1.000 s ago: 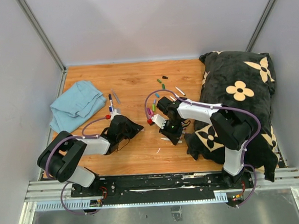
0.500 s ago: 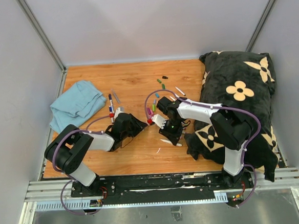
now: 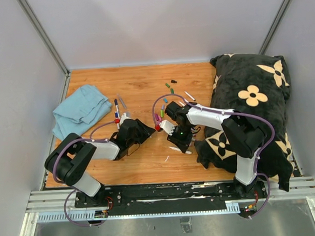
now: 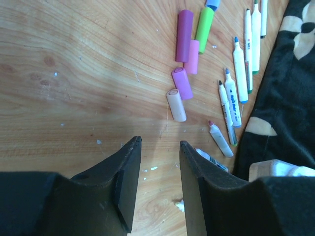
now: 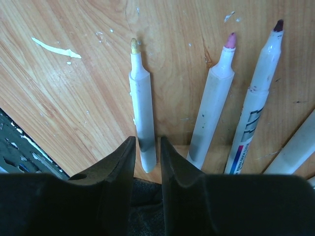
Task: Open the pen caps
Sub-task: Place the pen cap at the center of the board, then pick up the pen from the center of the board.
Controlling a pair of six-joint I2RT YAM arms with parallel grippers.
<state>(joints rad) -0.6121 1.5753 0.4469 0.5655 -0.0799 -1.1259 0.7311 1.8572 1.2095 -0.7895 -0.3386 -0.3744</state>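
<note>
Pen caps (image 4: pixel 185 37) are seen loose on the tabletop (image 4: pixel 74 59); left claw (image 4: pixel 158 142) is released and empty, right claw (image 5: pixel 146 140) is parted loosely astride a yellow-tipped pen (image 5: pixel 140 98).

Small dark lettering is noted on the white pen barrels (image 4: pixel 228 112) at the right of the left wrist view, and a blue-and-pink printed mark on the marker barrel (image 5: pixel 244 147) at the right of the right wrist view; none could be read.
</note>
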